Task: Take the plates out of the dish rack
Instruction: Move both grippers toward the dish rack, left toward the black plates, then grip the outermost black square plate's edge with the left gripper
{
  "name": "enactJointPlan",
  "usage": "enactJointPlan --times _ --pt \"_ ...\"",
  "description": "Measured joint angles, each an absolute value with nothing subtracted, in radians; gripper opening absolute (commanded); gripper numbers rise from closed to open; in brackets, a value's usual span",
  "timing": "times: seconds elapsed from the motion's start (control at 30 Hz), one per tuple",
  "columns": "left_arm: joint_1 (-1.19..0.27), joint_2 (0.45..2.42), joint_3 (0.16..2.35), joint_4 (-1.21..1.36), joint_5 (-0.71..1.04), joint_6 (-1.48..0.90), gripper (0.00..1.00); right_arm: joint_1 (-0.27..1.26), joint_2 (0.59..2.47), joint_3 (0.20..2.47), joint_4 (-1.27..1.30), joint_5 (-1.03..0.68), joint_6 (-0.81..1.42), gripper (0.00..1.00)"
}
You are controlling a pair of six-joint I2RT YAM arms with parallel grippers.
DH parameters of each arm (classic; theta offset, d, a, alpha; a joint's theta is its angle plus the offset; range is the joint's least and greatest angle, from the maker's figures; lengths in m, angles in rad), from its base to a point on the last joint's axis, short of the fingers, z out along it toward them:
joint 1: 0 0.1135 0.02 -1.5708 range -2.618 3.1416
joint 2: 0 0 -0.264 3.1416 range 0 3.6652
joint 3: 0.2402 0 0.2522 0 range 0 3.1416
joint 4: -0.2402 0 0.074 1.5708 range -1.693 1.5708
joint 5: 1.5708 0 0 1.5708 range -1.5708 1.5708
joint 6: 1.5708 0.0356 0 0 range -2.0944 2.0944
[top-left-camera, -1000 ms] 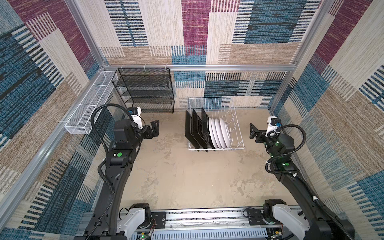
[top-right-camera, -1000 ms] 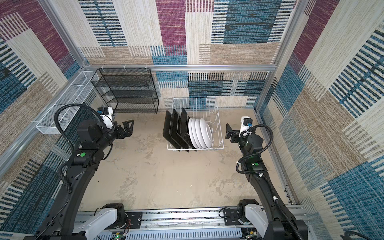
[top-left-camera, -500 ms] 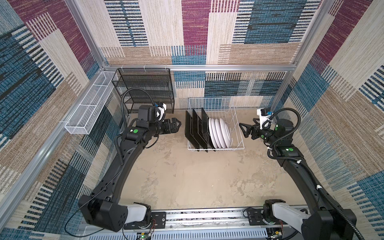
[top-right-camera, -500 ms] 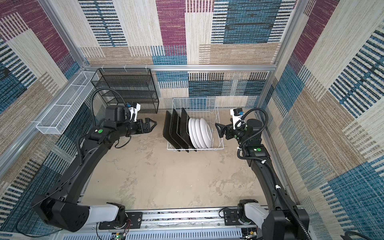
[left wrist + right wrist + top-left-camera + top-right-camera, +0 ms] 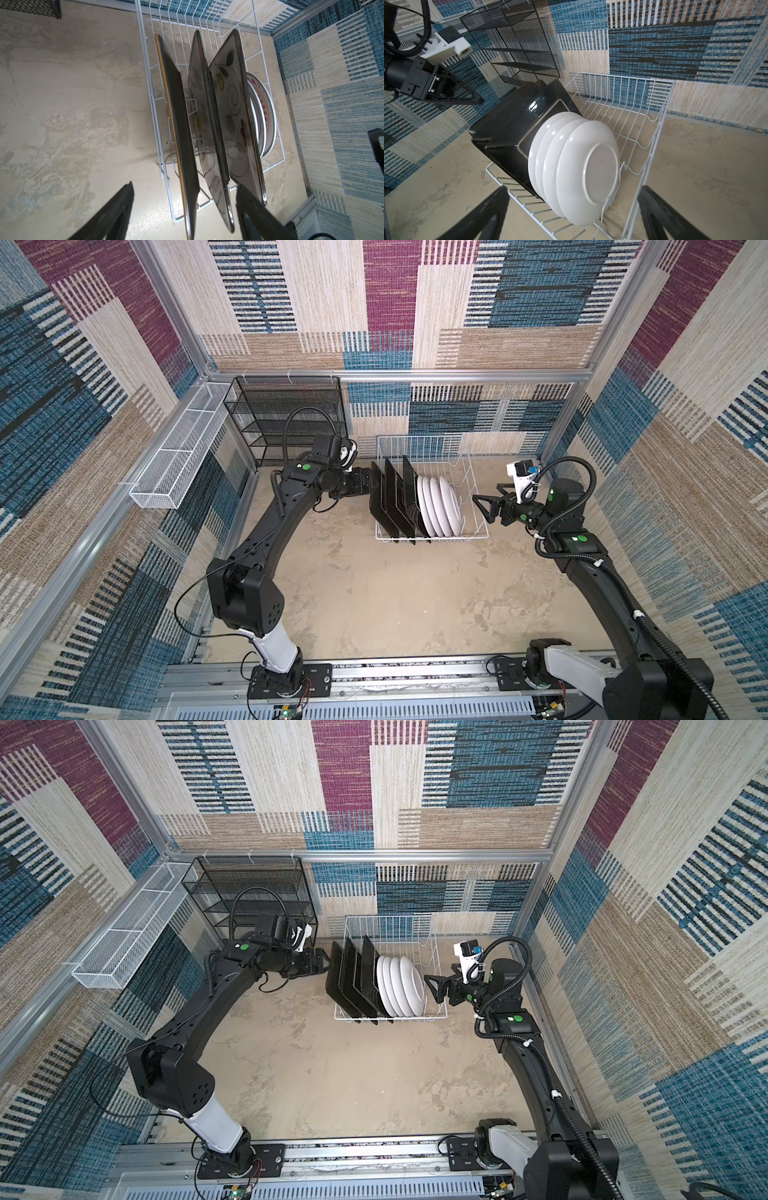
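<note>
Left wrist view: my left fingers (image 5: 116, 212) are apart at the leftmost square plate (image 5: 180, 124), not clamped; my right fingers (image 5: 492, 207) gape at the right side of the rack (image 5: 419, 448). All seven plates (image 5: 438, 506) stand in it, far centre of the surface (image 5: 374, 593); nothing unloaded yet.
</note>
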State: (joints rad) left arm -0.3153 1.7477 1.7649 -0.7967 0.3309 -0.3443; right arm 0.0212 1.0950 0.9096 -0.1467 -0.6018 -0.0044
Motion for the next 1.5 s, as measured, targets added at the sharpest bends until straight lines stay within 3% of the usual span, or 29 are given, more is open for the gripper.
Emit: enactJointPlan --times 0.2,0.87,1.5 --pt "-0.326 1.854 1.873 -0.867 0.321 -0.337 0.61 0.021 1.095 0.907 -0.150 -0.601 -0.004 0.99" --pt "-0.337 2.022 1.974 -0.913 0.347 -0.350 0.51 0.021 1.118 0.900 -0.155 -0.603 -0.004 0.99" --pt "-0.344 2.061 1.990 -0.924 0.365 -0.373 0.46 0.022 1.121 0.889 -0.155 -0.602 -0.004 0.99"
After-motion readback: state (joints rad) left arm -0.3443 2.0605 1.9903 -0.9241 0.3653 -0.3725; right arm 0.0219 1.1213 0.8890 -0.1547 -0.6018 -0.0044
